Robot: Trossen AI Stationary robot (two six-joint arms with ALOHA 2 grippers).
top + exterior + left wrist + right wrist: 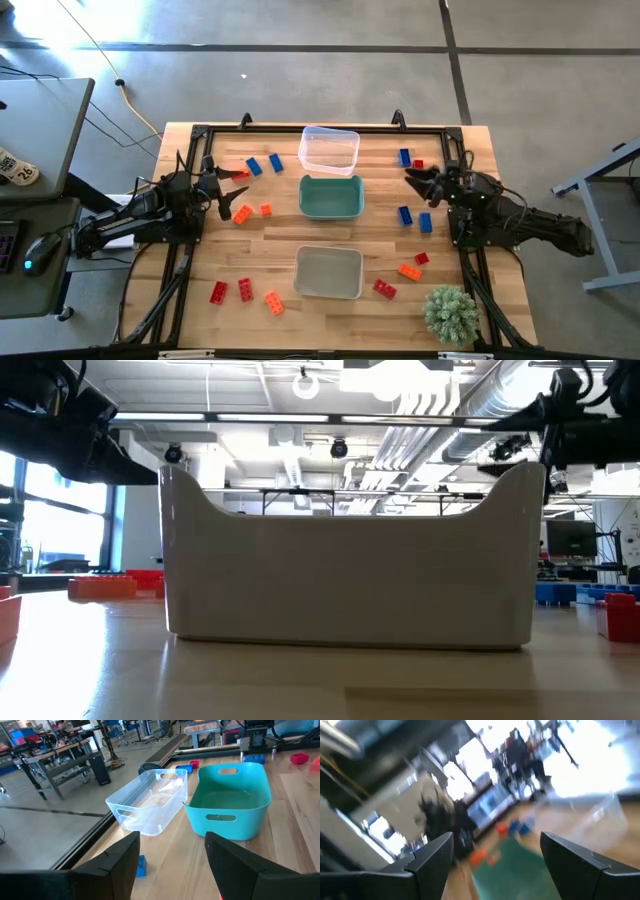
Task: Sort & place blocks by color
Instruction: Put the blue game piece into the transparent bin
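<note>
Both grippers, left gripper point(232, 187) and right gripper point(412, 180), were spread apart and empty; blocks point(243, 213) looked light, rigid, best pinched across flat sides.

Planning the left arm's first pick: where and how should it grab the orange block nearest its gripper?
Judging from the high view, the orange block lies flat and slightly skewed on the table, just in front of the open left gripper. Probably best to come straight down and pinch its two long sides, wrist turned to match. The smaller orange block beside it sits apart, leaving finger room.
</note>
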